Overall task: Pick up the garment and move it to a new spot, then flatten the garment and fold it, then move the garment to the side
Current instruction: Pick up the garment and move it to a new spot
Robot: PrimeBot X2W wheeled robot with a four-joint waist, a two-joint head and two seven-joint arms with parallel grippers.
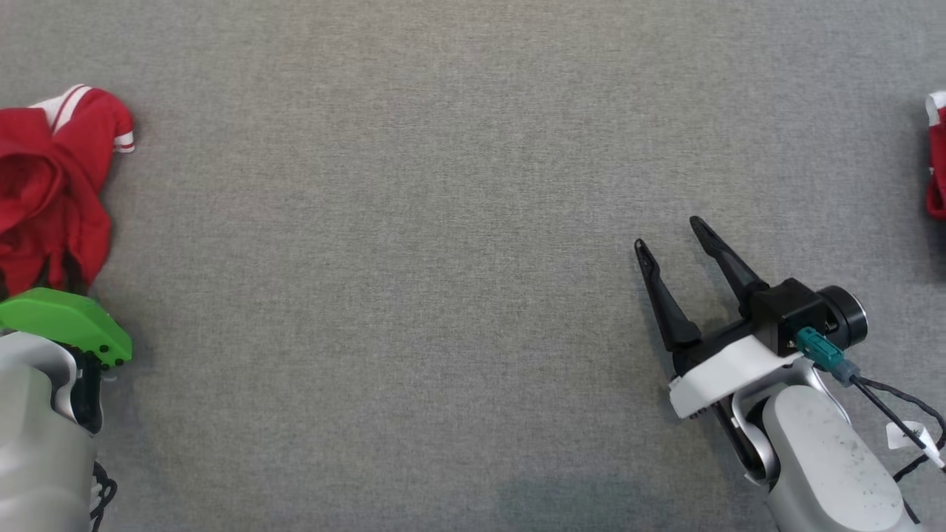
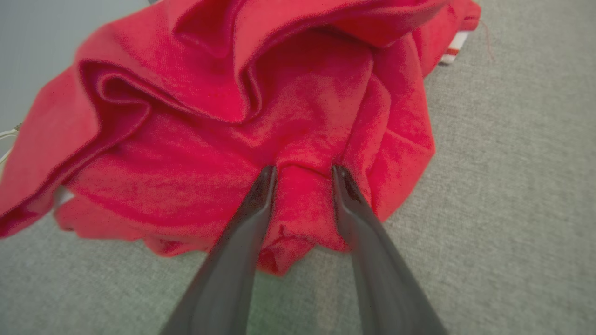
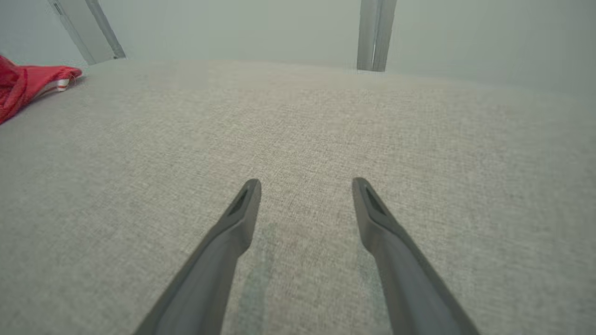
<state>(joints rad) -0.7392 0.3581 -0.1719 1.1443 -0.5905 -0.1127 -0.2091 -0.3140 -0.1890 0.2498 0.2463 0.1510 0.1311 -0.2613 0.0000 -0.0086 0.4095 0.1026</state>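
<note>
Currently on record, one bench (image 1: 443, 258), grey woven cover.

Item 1: garment (image 1: 52, 185), red with white striped trim at a cuff, crumpled in a heap toward the bench's left edge. From the right wrist it (image 3: 23, 81) shows near the far left corner.

Item 2: left jaws, pinching a puckered fold at the garment's (image 2: 279, 116) near hem. The dark fingers (image 2: 251, 209) have cloth bunched between their tips, with creases running out from them. From the head camera the green wrist cover (image 1: 66, 321) sits just at the heap's near side, hiding the tips.

Item 3: right jaws, spread and holding nothing, fingers (image 1: 665, 295) over bare cover toward the bench's right edge, well apart from the garment.

Item 4: second red cloth (image 1: 937, 155), white-edged, at the right edge, partly cut off.
</note>
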